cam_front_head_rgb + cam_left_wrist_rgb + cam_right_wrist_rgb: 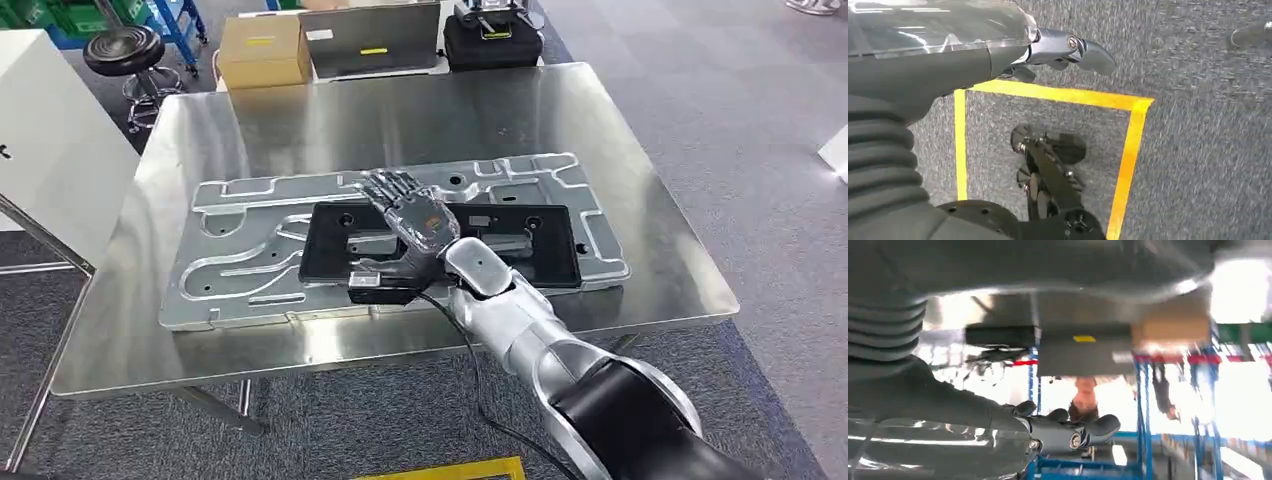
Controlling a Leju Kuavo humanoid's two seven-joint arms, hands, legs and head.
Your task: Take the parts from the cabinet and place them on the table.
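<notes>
The right hand [415, 215] lies stretched out flat, fingers [385, 185] extended and grasping nothing, over the black part [535, 240], which sits on top of the big silver plate [250, 255], both resting on the steel surface [400, 110]. The left hand [1063, 50] hangs down by the carpet and its yellow floor tape [1128, 150], fingers loosely apart, empty. The risk from here, as a judgement: the black part looks free to slide on smooth metal, so a dragging palm on lift-off could nudge it askew or toward the near edge, and the cable [475, 370] trailing off the wrist might catch the plate's rim
</notes>
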